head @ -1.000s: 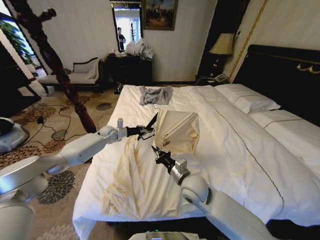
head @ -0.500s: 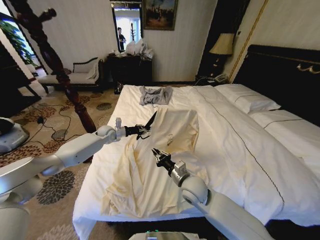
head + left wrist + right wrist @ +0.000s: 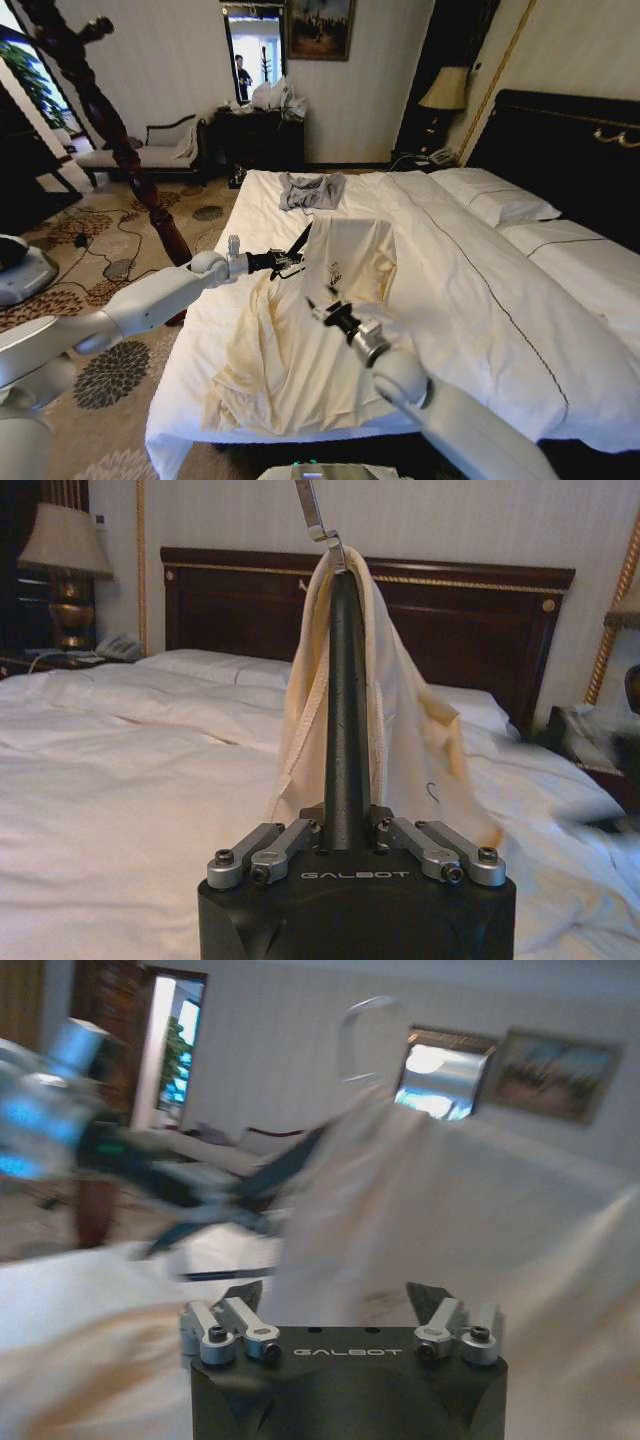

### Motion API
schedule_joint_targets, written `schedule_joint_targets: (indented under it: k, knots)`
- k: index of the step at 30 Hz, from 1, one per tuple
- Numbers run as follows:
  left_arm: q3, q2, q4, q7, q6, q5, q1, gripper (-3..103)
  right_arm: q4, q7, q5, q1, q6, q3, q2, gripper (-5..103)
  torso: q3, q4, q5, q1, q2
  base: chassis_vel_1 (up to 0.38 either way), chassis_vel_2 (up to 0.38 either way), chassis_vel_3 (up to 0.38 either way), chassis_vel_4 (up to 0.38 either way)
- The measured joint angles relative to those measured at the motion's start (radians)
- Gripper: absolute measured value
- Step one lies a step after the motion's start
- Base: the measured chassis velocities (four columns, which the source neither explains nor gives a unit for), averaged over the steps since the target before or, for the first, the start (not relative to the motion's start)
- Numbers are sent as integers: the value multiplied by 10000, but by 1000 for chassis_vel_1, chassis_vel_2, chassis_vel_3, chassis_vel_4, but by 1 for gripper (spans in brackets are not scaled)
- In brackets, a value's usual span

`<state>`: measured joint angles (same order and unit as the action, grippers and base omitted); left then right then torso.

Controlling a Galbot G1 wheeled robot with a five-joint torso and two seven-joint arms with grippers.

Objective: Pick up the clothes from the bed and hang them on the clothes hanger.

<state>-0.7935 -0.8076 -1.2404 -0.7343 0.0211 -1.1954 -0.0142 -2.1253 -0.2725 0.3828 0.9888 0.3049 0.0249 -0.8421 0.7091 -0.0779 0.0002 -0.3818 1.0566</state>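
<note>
cream collared clothes (image 3: 345, 262) hang partly over the thin dark triangular hanger (image 3: 297, 243) above the wide white bed (image 3: 480, 290); the rest lies on the duvet. left claw (image 3: 286, 262) grips the hanger's bar. right claw (image 3: 318, 303), jaws spread wide, is just beside the cloth.
</note>
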Motion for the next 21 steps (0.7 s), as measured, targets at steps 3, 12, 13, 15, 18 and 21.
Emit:
schedule_joint_targets:
  k: [3, 12, 13, 15, 18, 21]
  knots:
    - [-67, 92, -124, -33, 8, 125, 69, 18, 424, 236, -820, -337, -220, -459, 613, 91, 0, 4, 0, 0, 0, 0, 0, 0, 0]
    - [-329, 414, -512, -186, 29, 353, 76, 18, 1658, 912, -2869, -1121, -707, -784, 1648, 100, 0, 3, -1, -1, 0, 0, 0, 0, 0]
    - [-360, 440, -536, -211, 35, 393, 55, 18, 1775, 964, -3053, -1173, -774, -787, 1739, 100, 0, 3, -1, -1, 0, 0, 0, 0, 0]
    - [-413, 473, -585, -261, 50, 479, 34, 18, 2064, 1068, -3483, -1309, -986, -787, 1865, 100, 0, 1, 0, 0, 0, 0, 0, 0, 0]
    - [-453, 488, -651, -279, 58, 521, 29, 18, 2255, 1129, -3699, -1401, -1099, -749, 1938, 100, 0, 2, 0, -1, 0, 0, 0, 0, 0]
    - [-517, 497, -756, -294, 60, 564, 24, 18, 2384, 1143, -3784, -1525, -1137, -633, 1949, 100, 0, 1, 0, -2, 0, 0, 0, 0, 0]
